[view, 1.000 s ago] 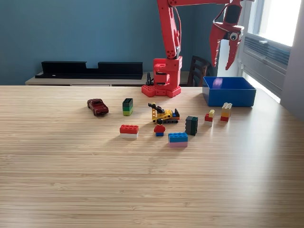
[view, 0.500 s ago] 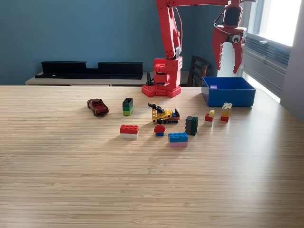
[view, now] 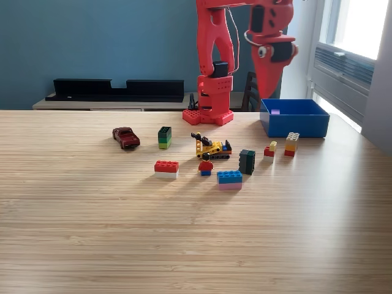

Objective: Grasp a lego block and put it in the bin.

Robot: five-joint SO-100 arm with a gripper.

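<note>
Bin sitting on table at exterior view's right, long axis running left-right, open top facing up; small purple piece lying inside near back-left corner. Gripper hanging above and just left of bin, tips pointing down; fingers appearing closed together, nothing visible between them. Yellow-orange block and small red-yellow block lying just in front of bin.

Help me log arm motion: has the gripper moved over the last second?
Yes. The gripper swung toward the exterior view's left, from above the bin to just beyond its left wall.
</note>
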